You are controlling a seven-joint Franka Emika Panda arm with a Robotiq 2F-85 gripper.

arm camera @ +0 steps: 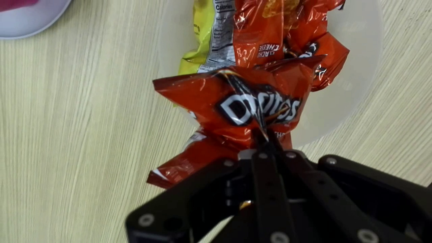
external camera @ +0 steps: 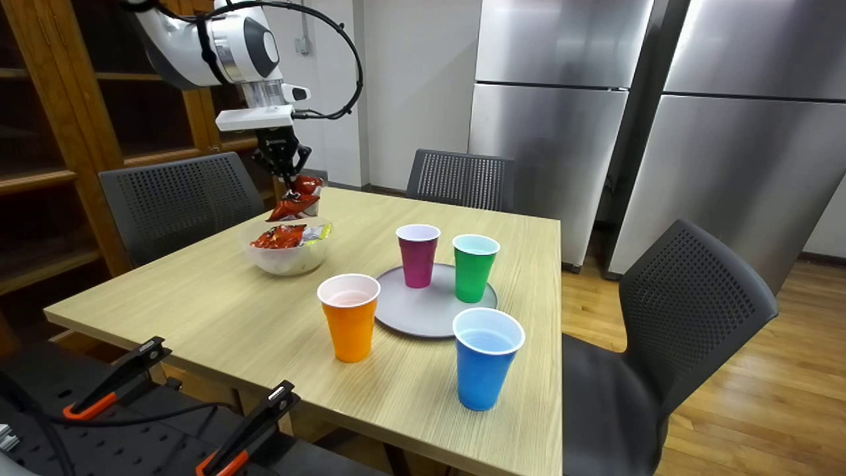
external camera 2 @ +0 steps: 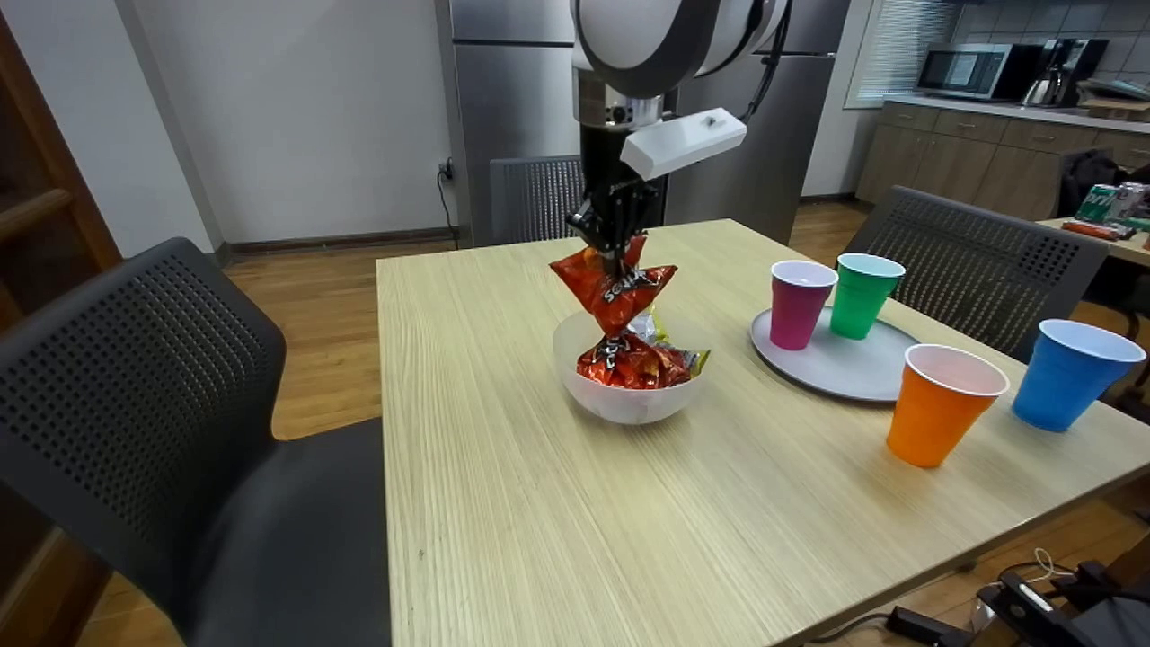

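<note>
The fingers (arm camera: 266,163) are gripping a red chip bag (arm camera: 236,104), which is hanging above a pale bowl (external camera 2: 629,408) where more bags (arm camera: 258,30), red and yellow, are lying. Farther out, a purple cup (external camera: 418,261) and a green cup (external camera: 474,272) are standing on a grey plate (external camera: 423,311), while an orange cup (external camera: 351,324) and a blue cup (external camera: 484,367) are standing directly on the table (external camera: 198,317) near it

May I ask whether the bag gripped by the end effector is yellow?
No, the wrist view shows the end effector pinching a red Doritos bag.
</note>
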